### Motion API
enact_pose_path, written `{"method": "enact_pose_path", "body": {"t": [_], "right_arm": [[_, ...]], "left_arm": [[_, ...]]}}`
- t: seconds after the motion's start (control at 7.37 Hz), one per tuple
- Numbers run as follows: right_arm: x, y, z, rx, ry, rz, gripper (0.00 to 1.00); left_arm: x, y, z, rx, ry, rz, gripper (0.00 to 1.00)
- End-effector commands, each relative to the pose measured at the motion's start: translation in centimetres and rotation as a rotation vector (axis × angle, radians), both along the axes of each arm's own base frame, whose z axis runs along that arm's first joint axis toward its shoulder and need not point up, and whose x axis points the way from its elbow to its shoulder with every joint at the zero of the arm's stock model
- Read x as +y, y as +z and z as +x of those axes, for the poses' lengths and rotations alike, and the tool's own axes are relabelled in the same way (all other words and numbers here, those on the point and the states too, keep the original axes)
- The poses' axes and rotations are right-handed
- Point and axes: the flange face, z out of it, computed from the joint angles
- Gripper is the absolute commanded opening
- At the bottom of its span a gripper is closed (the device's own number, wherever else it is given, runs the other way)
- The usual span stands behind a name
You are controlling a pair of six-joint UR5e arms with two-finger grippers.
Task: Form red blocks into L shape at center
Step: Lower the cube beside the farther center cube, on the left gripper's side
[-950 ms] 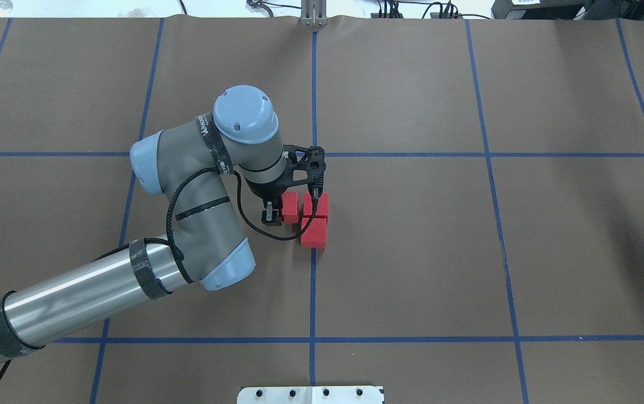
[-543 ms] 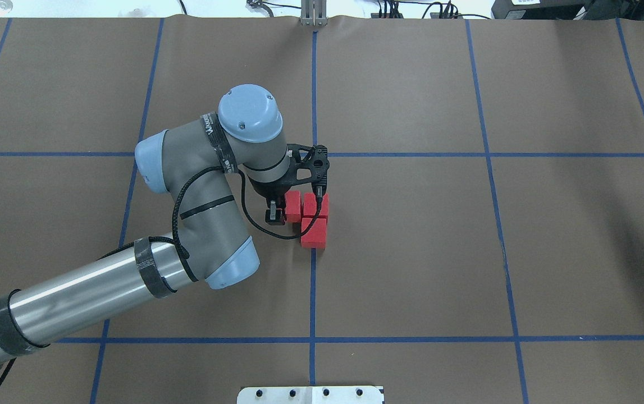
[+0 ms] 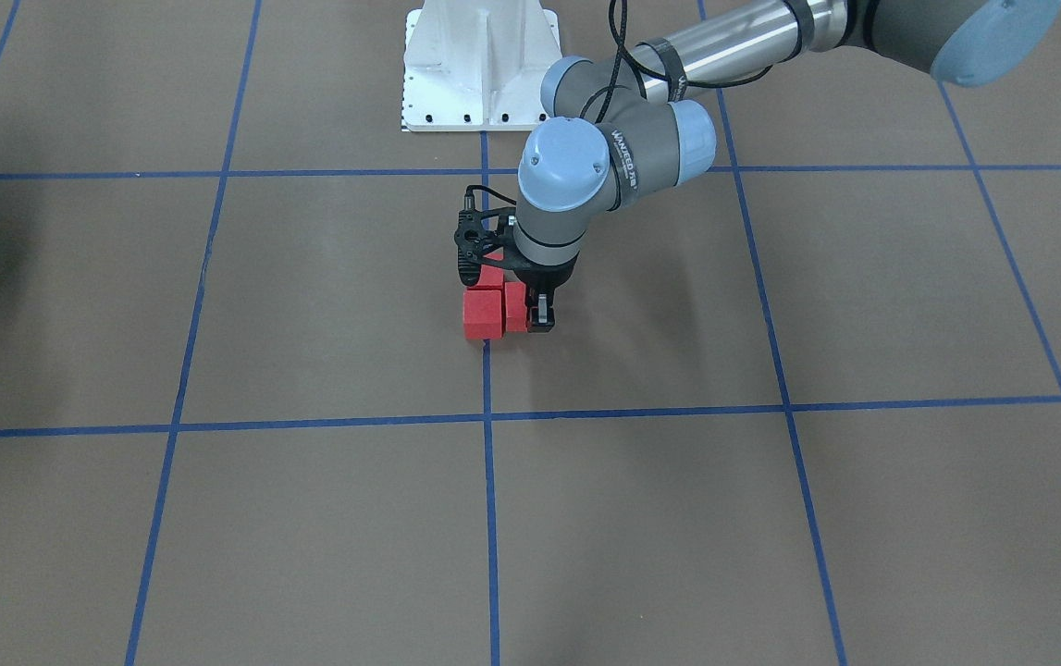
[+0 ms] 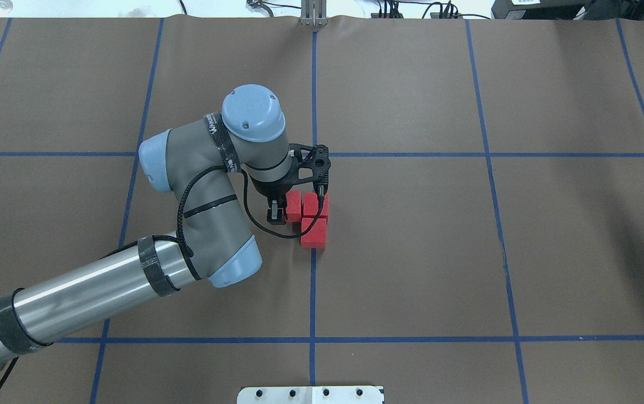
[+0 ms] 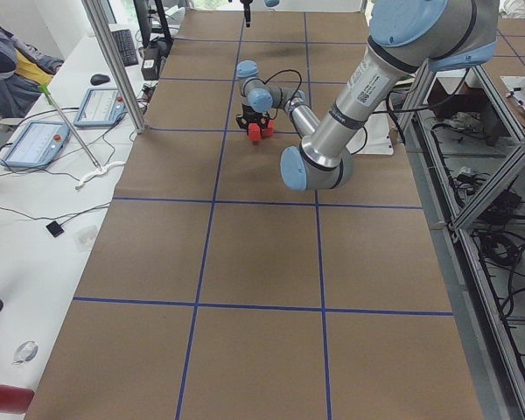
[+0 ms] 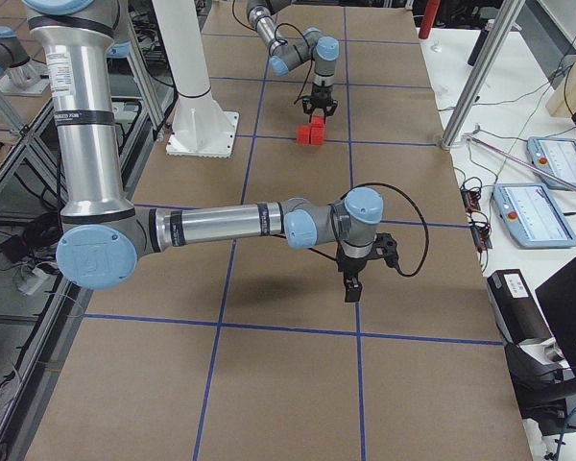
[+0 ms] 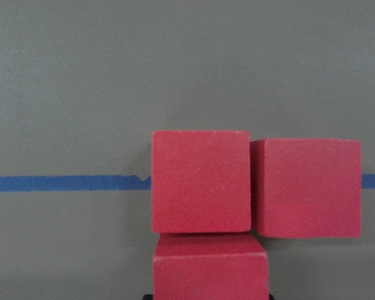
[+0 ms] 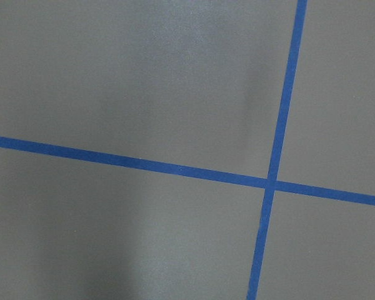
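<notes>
Three red blocks [image 4: 311,224] are lying together at the centre of the tabletop [image 4: 411,252] and are already reading as an L. The step in hand, I judge, is the last seating of the left block against the corner.

Doing it well is calling for restraint. The near block [image 4: 313,235] is sitting on the blue tape line [image 4: 313,292] and touching the corner block [image 4: 322,210] just beyond it. A hard shove from the left is risking sliding that corner block right and opening this joint. A short, slow, level nudge straight to the right is suiting the job, and then a straight lift so that nothing is dragging sideways. In the left wrist view the near block is sitting a shade left of the corner block's line, so a small squaring touch may be worth making.

The left block [image 4: 294,206] is lying between the fingers of the left end effector [image 3: 540,314], face to face with the corner block. One finger [image 4: 275,215] is showing low at that block's left side, touching it. The other is hiding under the wrist, so I cannot tell how wide the end effector is standing, but it is holding the block.

Well off to the right, the right end effector [image 6: 350,286] is hovering over the tabletop, and its opening I cannot tell either.
</notes>
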Motion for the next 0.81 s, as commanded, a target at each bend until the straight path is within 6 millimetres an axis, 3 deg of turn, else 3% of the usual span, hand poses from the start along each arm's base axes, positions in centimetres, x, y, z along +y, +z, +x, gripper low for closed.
{"method": "enact_pose_path", "body": {"t": [0.0,0.68], "right_arm": [[-0.04,-0.05,-0.01,0.0,0.0,0.001,1.0],[-0.04,-0.05,-0.01,0.0,0.0,0.001,1.0]], "left_arm": [[-0.09,0.01,0.15,-0.002,0.0,-0.001,0.33],[-0.33,0.19,0.9,-0.015,0.001,-0.007,0.42]]}}
